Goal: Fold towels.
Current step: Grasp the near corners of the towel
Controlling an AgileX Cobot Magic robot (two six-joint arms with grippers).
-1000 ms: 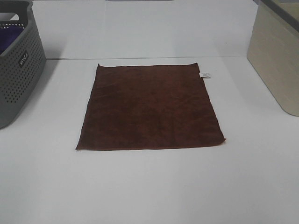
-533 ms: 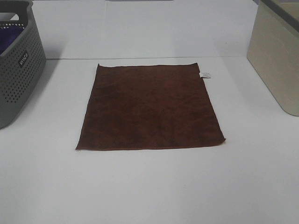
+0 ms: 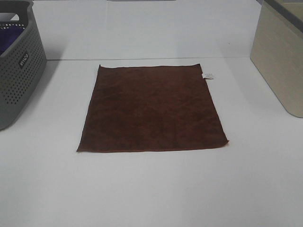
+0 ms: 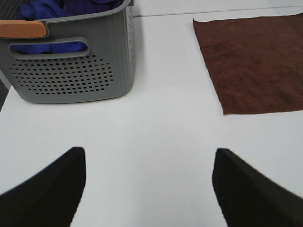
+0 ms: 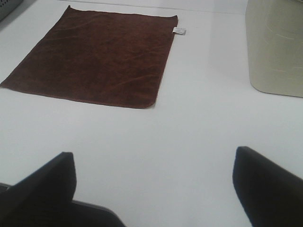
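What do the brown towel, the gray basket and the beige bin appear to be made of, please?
The brown towel looks like soft matte cloth, probably microfibre: fuzzy nap, faint creases, sewn white tag. The gray basket looks like moulded matte plastic: rows of small holes. The beige bin seems smooth plastic, though that is less certain.

All I see of my left gripper (image 4: 149,152) is two matte black fingers (image 4: 49,191), wedge-shaped with rounded tips and blurred edges. My right gripper (image 5: 154,152) shows the same plain black pair of wedges.
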